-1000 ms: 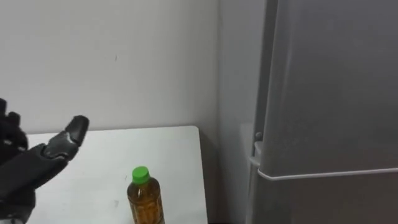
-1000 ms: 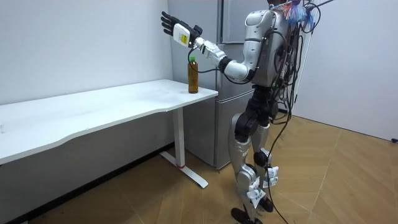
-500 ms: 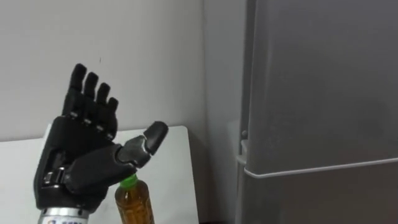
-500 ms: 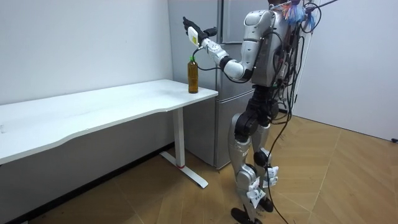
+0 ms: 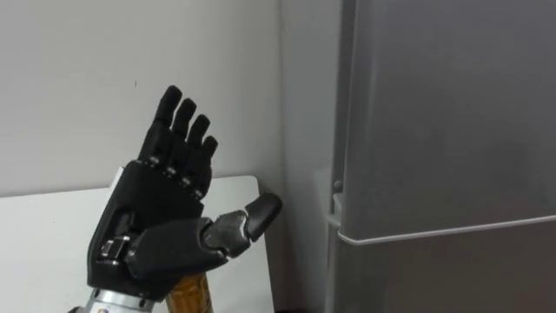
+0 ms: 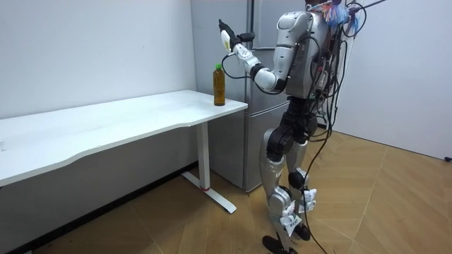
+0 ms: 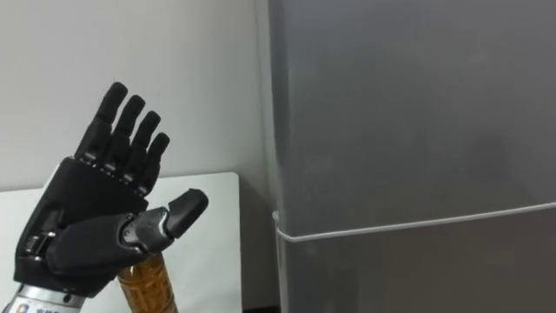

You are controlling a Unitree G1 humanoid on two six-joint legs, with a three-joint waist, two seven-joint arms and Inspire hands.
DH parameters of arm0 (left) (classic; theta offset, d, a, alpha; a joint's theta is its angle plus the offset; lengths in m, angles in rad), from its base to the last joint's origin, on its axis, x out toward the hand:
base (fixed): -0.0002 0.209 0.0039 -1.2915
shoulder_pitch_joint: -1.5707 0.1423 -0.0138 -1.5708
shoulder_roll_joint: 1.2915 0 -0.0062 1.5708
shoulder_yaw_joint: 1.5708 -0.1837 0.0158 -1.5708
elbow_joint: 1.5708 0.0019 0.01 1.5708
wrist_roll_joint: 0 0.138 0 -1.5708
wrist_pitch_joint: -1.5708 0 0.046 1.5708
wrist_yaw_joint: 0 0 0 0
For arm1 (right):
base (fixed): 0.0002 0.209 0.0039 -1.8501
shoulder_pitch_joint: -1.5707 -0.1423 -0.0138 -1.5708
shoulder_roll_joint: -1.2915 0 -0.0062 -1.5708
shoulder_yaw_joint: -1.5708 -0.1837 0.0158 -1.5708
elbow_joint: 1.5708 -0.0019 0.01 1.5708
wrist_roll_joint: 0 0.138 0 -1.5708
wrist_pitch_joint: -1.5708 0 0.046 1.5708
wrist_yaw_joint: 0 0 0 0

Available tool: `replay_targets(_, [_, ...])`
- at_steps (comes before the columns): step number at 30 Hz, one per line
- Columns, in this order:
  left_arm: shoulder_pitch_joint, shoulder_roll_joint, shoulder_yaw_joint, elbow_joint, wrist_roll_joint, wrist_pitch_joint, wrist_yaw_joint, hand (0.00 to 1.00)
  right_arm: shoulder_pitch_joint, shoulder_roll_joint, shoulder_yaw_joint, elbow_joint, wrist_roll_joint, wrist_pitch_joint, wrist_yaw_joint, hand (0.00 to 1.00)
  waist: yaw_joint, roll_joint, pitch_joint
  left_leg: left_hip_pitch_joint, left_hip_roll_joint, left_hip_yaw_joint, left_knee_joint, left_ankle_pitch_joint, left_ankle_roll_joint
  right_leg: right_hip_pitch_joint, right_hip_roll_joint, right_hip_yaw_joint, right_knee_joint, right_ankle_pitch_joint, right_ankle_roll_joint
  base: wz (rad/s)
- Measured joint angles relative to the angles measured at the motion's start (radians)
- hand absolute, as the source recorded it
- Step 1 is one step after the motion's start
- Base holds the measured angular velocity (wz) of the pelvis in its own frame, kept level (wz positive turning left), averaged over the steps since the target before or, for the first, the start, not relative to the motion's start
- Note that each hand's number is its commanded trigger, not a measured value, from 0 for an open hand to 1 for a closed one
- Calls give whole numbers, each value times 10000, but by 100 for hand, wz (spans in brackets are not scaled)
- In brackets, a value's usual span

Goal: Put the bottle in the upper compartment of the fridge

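- Long white desk (image 6: 106,127): stands against the wall.
- Amber plastic bottle with green cap (image 6: 219,85): upright on the desk's corner nearest the fridge, ungrasped.
- Black left hand (image 5: 165,217): held above the bottle, fingers straight and spread, probably bound for the door.
- Tall grey fridge (image 5: 434,130): doors closed, so opening likely comes first.

The left hand (image 5: 161,213) is held high on a bent arm, fingers straight, thumb jutting sideways, palm seemingly turned rightward.
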Motion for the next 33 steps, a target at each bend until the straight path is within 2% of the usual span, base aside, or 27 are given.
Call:
replay_targets(3, [-146,1,-76,-1,-2,4,-173,0,-13,0,12,0,-2,0,-3,0,-105,42,-24,41,9,1,-14,0,0,84,5,-3,1,0,0,0])
replay_targets(9, [-570,-52,-189,-2,22,150,-517,0,-31,-6,30,-2,51,-3,-103,0,-148,147,16,61,12,28,-13,0,0,89,7,34,17,6,-6,0])
replay_targets(16, [-682,-54,-301,-8,32,150,-897,0,-49,-16,99,45,133,-8,-159,0,-173,179,44,48,7,35,0,0,0,34,8,52,1,6,-9,0])
replay_targets(19, [-700,-38,-517,-225,246,148,-1014,0,-63,-63,203,23,118,-13,-128,0,-144,216,56,29,7,118,-10,0,0,-13,10,116,-17,4,-6,-6])
replay_targets(26, [-857,-7,-1497,-370,231,187,-2001,0,-272,-229,590,94,120,-7,17,0,-193,256,63,0,-4,78,-44,1,-1,-8,13,196,-41,6,-3,-2])
replay_targets(33, [-858,-37,-1886,-318,161,138,-2026,0,-611,-278,922,430,130,3,2,0,-232,187,110,-6,2,78,-89,1,-1,1,10,176,-21,8,1,4])
